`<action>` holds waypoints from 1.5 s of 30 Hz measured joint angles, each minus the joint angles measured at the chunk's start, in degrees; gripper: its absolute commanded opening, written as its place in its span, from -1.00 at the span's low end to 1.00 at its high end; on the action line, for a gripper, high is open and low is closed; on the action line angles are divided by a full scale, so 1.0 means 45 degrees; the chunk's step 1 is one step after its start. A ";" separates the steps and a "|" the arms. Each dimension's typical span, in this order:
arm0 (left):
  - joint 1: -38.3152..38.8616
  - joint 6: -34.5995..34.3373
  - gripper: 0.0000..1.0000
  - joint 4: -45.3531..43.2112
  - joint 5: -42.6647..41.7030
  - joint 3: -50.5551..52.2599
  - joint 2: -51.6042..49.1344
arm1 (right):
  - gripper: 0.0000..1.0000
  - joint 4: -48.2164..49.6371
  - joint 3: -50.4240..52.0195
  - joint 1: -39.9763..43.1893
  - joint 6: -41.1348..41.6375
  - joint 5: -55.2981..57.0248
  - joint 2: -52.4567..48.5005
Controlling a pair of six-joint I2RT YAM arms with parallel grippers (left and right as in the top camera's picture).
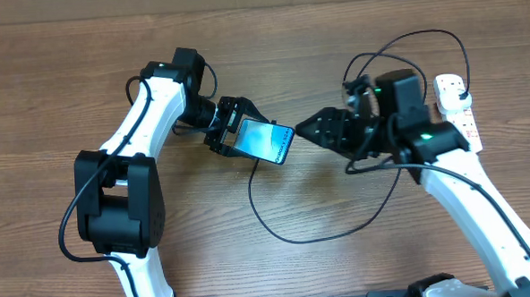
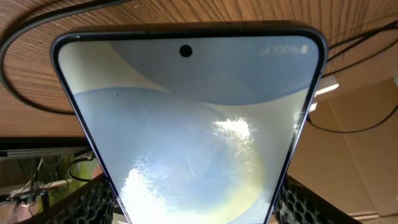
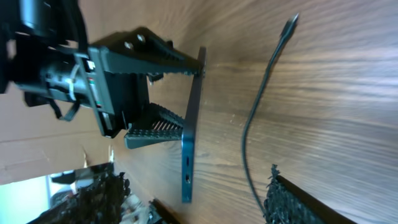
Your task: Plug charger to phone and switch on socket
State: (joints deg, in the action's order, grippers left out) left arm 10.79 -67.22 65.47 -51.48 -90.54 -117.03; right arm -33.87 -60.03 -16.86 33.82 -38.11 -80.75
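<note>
Smartphone (image 1: 266, 139), slim, rectangular, dark-framed, with a lit light blue screen, is being pinched across its width between the jaws of the left gripper (image 1: 243, 136) over the wooden table (image 1: 64, 50). The right gripper (image 1: 311, 129) is being held just beside it, jaws spread, empty. The long thin black charger cable (image 3: 245, 134) is lying slack on the wood, its small plug tip (image 3: 288, 26) apart from the smartphone. The white elongated power strip (image 1: 456, 113) is lying near the right arm.

Glossy phone (image 1: 266, 140), matt wood-grain table (image 1: 64, 68)
</note>
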 measured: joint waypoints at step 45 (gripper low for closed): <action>-0.0005 0.0068 0.56 -0.0447 0.0345 -0.0049 -0.0024 | -0.92 0.2569 0.0044 -0.2273 0.4031 0.2225 -0.3045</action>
State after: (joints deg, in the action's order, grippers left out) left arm 10.76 -66.92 63.46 -49.93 -90.76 -117.14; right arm -22.31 -59.83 -27.09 51.96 -28.10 -94.45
